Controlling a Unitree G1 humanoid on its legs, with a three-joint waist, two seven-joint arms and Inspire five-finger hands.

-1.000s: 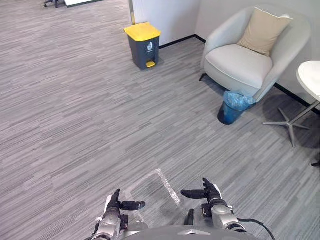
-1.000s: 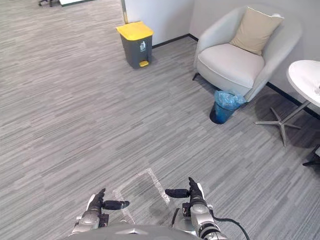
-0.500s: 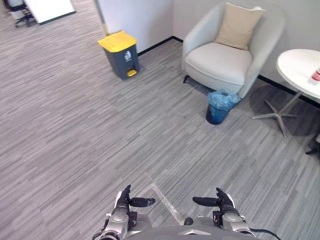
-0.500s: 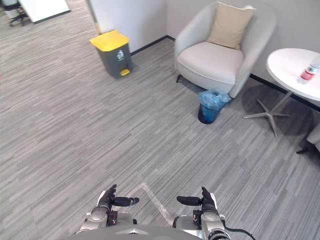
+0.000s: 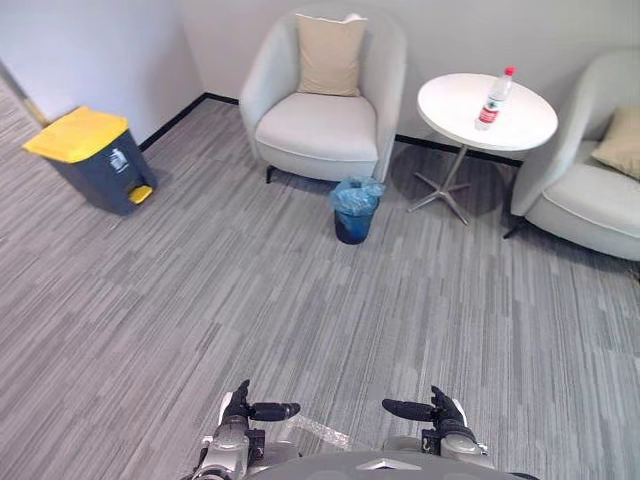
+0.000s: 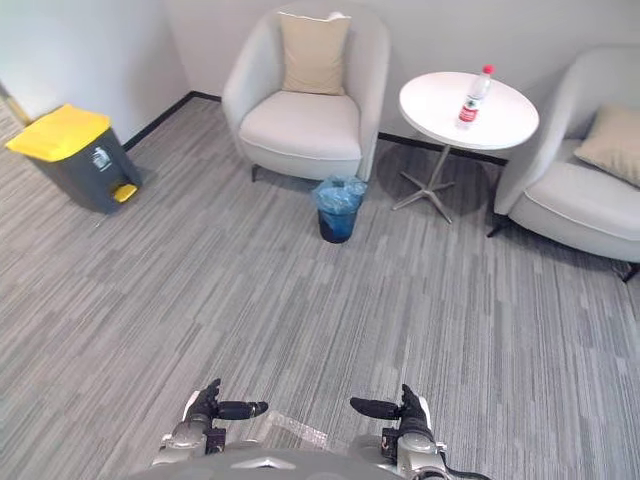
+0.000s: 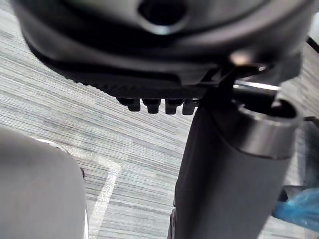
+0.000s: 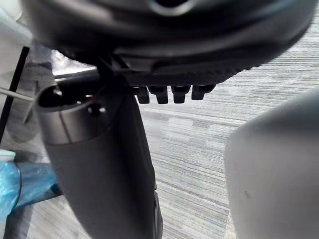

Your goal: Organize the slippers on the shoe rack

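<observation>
Everything has slid leftward since a second ago, which is the head camera turning, not furniture moving: the yellow-lidded bin (image 5: 88, 160) now stands at the floor's left edge, and a round table (image 5: 450, 100) bearing a bottle (image 5: 491, 98) and a second armchair (image 5: 590, 190) have come in beside the first armchair (image 5: 322, 110) and the blue-lined basket (image 5: 355, 208). The left hand (image 5: 238, 415) and right hand (image 5: 443, 418) hang low, fingers straight and empty, and I cannot tell where the slippers or shoe rack are. The risk, I judge, is that a quick turn sweeps past the rack, or a step forward clips the basket.
</observation>
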